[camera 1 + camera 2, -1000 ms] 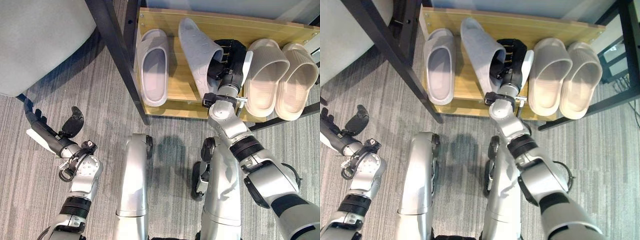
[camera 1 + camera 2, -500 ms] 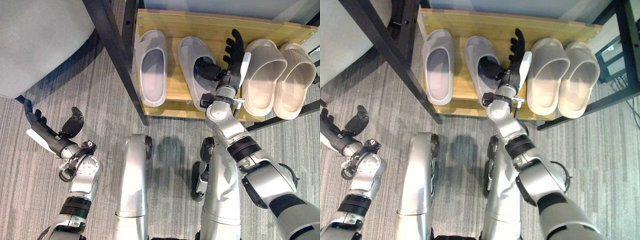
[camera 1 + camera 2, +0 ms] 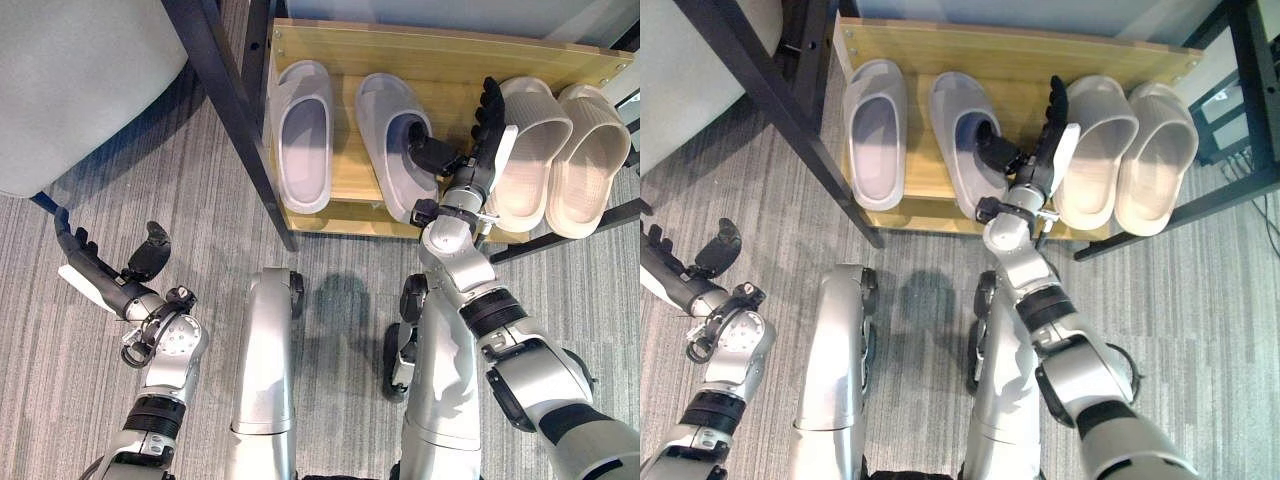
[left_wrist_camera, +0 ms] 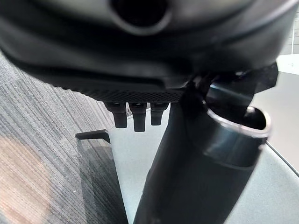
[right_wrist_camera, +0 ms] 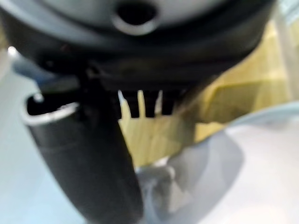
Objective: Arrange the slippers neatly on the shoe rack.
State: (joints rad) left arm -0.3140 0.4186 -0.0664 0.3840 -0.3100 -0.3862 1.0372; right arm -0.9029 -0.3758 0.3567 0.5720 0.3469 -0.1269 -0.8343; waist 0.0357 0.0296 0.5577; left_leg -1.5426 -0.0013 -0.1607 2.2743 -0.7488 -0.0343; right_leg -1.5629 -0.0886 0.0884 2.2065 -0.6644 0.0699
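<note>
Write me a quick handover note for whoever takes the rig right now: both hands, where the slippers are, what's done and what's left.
Right hand: open, fingers straight, over the shoe rack between the second grey slipper and the beige pair; thumb over that slipper's opening.
Left hand: open, idle over the carpet, holding nothing.
Slippers: first grey slipper and the second lie flat side by side on the rack; beige pair beside them.
Done: all four on the rack, toes to the back.
Left: draw the right hand clear; straighten the second grey slipper if needed.
</note>
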